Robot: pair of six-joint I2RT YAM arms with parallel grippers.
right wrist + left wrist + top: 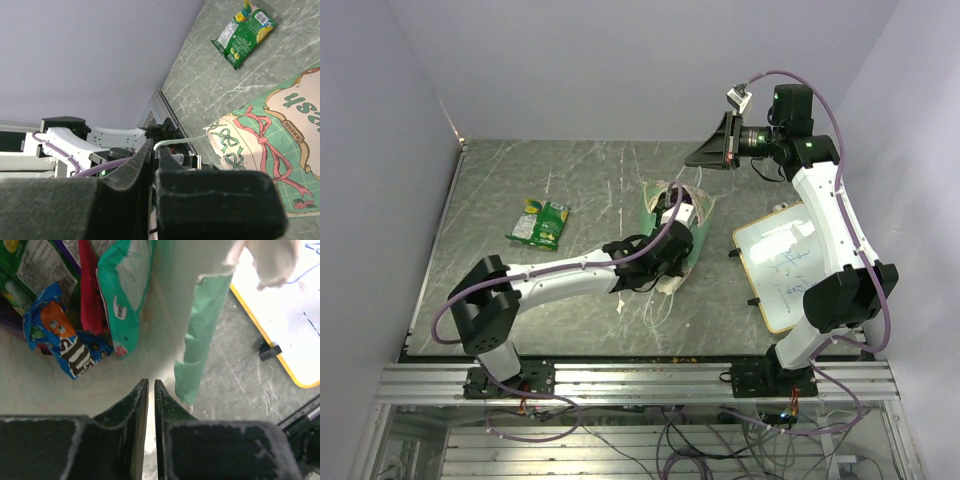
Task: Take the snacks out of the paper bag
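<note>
Noting our left gripper (151, 383) inside the paper bag (167, 300), mid-tabletop (590, 180): fingers nearly together, empty. We judge they should part, advance onto the blue packet (70, 342), and pinch its crimped end. Right gripper (152, 147) fingers look clamped on the string handle (180, 139).

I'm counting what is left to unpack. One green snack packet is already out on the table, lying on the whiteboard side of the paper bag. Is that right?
Not quite. One green snack packet is out on the table, but it lies on the side of the paper bag away from the whiteboard. In the top external view, the packet is left of the bag and the whiteboard is right of it.
</note>
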